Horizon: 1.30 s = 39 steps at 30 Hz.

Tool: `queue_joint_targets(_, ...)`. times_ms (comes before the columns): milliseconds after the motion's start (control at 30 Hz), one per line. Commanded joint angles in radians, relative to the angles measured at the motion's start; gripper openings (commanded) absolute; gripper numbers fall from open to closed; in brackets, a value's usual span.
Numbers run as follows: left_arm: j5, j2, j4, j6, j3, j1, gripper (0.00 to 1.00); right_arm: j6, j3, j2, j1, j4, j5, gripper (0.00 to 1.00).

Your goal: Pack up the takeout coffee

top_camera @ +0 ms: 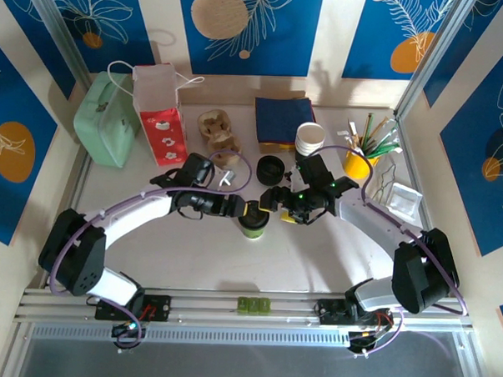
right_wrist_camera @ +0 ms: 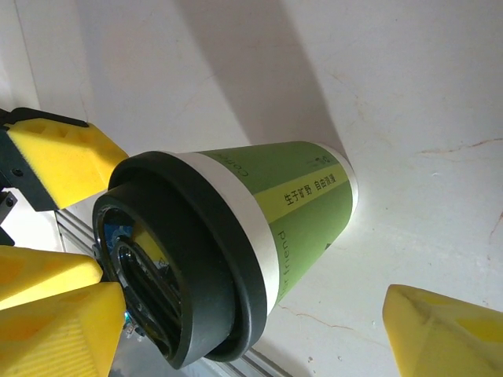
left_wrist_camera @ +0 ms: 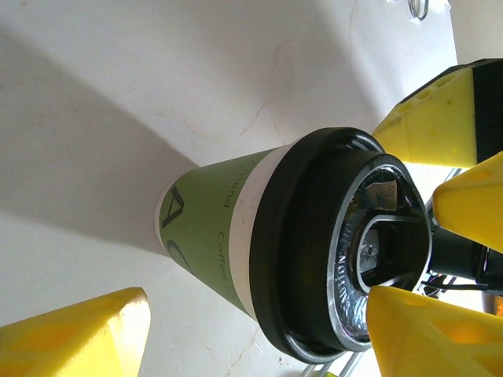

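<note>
Two arms met over the middle of the table (top_camera: pixel 190 261). The left gripper (left_wrist_camera: pixel 259 314) stood wide open astride the takeout coffee (top_camera: pixel 254 224), with table showing between one finger and the cup wall. The right gripper (right_wrist_camera: pixel 255 294) was also open and held nothing, one finger well off the cup. The coffee stood upright with its black lid fitted. Capping looked finished, so the step in hand seemed to be the grasp. The next move likely called for one pincer to close squarely on the cup wall below the lid, so that it would neither tip nor crush.

Along the far edge were:
- one mint-green case (top_camera: pixel 104 119) at the left corner
- one red and white paper bag (top_camera: pixel 158 118)
- one stack of blue napkins (top_camera: pixel 284 119)
- one cardboard carrier (top_camera: pixel 218 133)
- one stack of cups (top_camera: pixel 309 141)
- one yellow cup of sticks (top_camera: pixel 359 162)
- one loose black lid (top_camera: pixel 270 167)
</note>
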Motion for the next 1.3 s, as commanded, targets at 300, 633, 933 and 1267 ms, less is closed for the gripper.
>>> queue_joint_targets(300, 0.01, 0.022, 0.005, 0.035, 0.044, -0.01, 0.72, -0.026, 0.024, 0.021, -0.001, -0.013, -0.004, 0.82)
queue_joint_targets(633, -0.015, 0.049, -0.014, 0.049, 0.041, -0.012, 0.7, -0.028, 0.017, 0.035, -0.005, -0.016, 0.006, 0.8)
queue_joint_targets(933, -0.043, 0.046, -0.031, 0.059, 0.013, -0.012, 0.69, -0.009, -0.022, 0.042, -0.008, 0.007, 0.014, 0.78)
queue_joint_targets(1267, -0.052, 0.058, -0.029, 0.059, 0.01, -0.013, 0.67, -0.002, -0.05, 0.043, -0.017, 0.007, 0.027, 0.76)
